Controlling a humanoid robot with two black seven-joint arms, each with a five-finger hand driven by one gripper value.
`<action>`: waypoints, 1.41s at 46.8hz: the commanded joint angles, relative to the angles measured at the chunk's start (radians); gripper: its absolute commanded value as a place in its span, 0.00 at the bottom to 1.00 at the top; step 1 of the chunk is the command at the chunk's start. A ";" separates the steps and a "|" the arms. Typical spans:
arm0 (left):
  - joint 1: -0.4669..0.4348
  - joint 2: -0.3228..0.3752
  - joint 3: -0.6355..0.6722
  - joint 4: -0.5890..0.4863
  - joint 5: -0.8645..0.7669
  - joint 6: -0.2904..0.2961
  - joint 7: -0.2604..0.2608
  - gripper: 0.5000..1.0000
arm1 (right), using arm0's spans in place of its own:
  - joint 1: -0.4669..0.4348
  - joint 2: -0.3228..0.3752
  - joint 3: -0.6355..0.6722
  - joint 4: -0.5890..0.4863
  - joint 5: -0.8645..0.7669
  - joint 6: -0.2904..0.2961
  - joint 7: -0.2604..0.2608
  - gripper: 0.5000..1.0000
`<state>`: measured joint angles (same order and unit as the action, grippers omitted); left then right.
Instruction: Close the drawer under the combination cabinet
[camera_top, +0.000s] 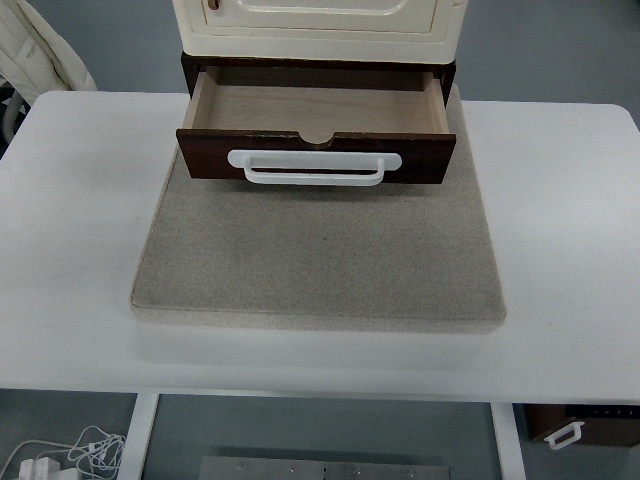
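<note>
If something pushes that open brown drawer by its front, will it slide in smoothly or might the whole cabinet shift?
The drawer looks empty and shallow, so it is probably light and should slide in easily. Its white handle and flat front look rigid, good for pushing. The cabinet sits on a grey mat, which likely resists sliding.
</note>
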<state>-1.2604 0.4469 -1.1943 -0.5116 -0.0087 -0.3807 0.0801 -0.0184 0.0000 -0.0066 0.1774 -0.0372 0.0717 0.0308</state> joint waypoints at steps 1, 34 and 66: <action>0.010 0.026 0.005 -0.074 -0.001 0.000 0.000 0.99 | 0.000 0.000 0.000 0.001 -0.001 0.000 0.000 0.90; -0.019 0.185 0.269 -0.570 0.107 -0.006 -0.008 0.99 | 0.000 0.000 -0.001 0.001 -0.001 0.000 0.000 0.90; -0.036 0.286 0.536 -1.009 0.357 0.029 0.020 0.99 | 0.000 0.000 0.000 0.001 -0.001 0.000 0.000 0.90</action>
<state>-1.2846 0.7114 -0.6945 -1.5007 0.3410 -0.3402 0.0963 -0.0183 0.0000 -0.0062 0.1780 -0.0372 0.0720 0.0308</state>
